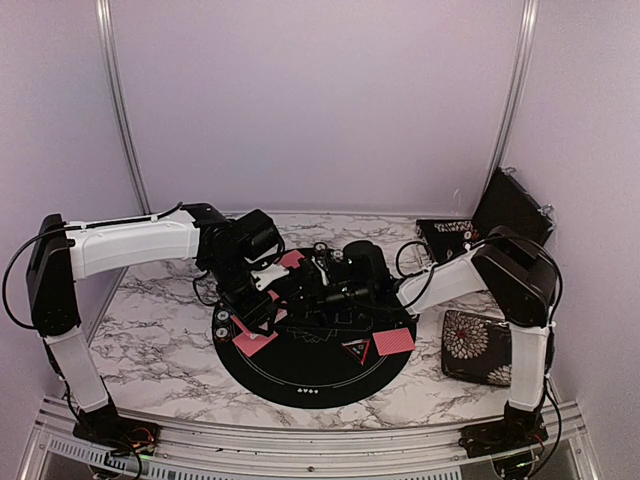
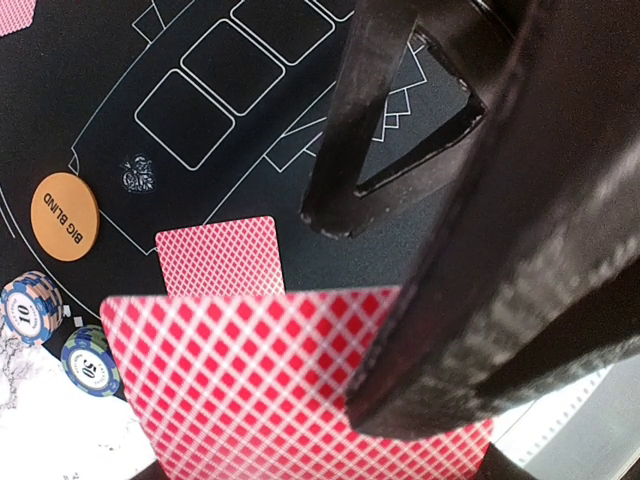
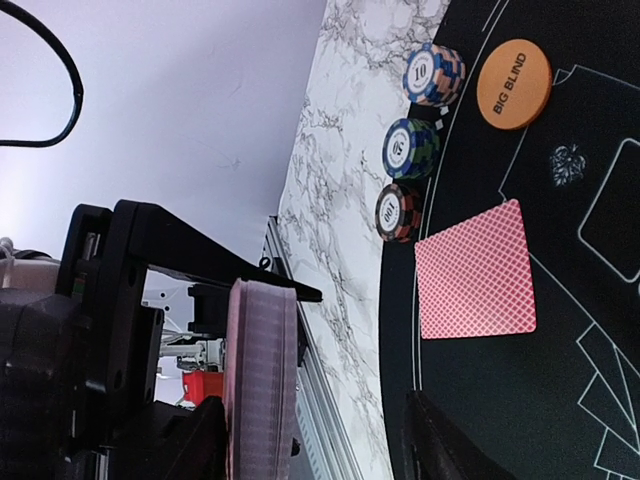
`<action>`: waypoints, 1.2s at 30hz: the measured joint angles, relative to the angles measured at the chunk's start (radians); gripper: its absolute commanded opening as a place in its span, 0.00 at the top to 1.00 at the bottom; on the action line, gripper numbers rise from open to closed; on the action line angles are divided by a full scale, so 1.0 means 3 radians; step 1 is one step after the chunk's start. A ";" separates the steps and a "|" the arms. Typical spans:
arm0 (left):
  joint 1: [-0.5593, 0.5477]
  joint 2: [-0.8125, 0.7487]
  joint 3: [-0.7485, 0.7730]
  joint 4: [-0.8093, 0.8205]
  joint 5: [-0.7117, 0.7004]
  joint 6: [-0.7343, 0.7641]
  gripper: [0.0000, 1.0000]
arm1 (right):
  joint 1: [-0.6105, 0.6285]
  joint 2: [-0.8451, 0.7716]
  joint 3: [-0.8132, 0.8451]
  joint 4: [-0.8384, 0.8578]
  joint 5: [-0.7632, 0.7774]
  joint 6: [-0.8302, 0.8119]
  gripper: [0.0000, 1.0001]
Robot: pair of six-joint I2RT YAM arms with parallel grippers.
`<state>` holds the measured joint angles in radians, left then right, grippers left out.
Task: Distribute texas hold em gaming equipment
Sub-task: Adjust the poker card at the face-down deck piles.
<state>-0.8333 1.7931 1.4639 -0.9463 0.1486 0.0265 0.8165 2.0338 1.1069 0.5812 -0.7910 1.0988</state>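
Observation:
My left gripper [image 1: 262,300] is shut on a deck of pink-red-backed cards [image 2: 250,390], gripping its side edges; the deck's top back fills the bottom of the left wrist view. The deck shows edge-on in the right wrist view [image 3: 260,380]. My right gripper [image 3: 305,400] is open around the deck's other end. One finger [image 2: 470,300] lies on the top card and the other [image 3: 440,440] stands apart below. On the round black mat [image 1: 310,385] lie single cards [image 1: 255,340] [image 1: 393,342], a black triangle marker [image 1: 357,349] and an orange BIG BLIND button [image 3: 514,70].
Three striped chip stacks [image 3: 434,75] [image 3: 411,148] [image 3: 400,211] stand on the mat at its left rim. A floral case [image 1: 478,345] lies at the right, and an open black case [image 1: 510,205] stands at the back right. A metal rail runs along the near edge.

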 measured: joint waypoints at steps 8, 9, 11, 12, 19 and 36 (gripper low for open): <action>0.0000 0.0000 -0.0001 0.0000 0.0000 0.0001 0.45 | -0.0008 -0.0018 -0.0022 0.0117 -0.0031 0.0104 0.40; 0.0000 0.0000 0.0000 0.0000 0.0000 0.0001 0.45 | -0.0005 -0.0018 -0.0022 0.0150 -0.0038 0.0120 0.40; 0.0000 -0.0001 0.0000 -0.0001 0.0000 0.0000 0.45 | 0.0004 -0.0018 -0.0022 0.0211 -0.0051 0.0160 0.40; 0.0000 -0.0001 0.0000 -0.0001 0.0000 0.0000 0.45 | 0.0015 -0.0018 -0.0022 0.0237 -0.0060 0.0177 0.40; 0.0000 0.0000 0.0000 -0.0001 0.0000 0.0003 0.45 | 0.0069 -0.0014 -0.0020 0.0390 -0.0107 0.0282 0.41; 0.0000 -0.0001 0.0000 -0.0001 0.0000 0.0001 0.45 | 0.0090 0.0109 -0.0018 0.0392 -0.0097 0.0314 0.55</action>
<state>-0.8333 1.7927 1.4639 -0.9466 0.1486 0.0269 0.8436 2.0666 1.1015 0.6987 -0.8200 1.1931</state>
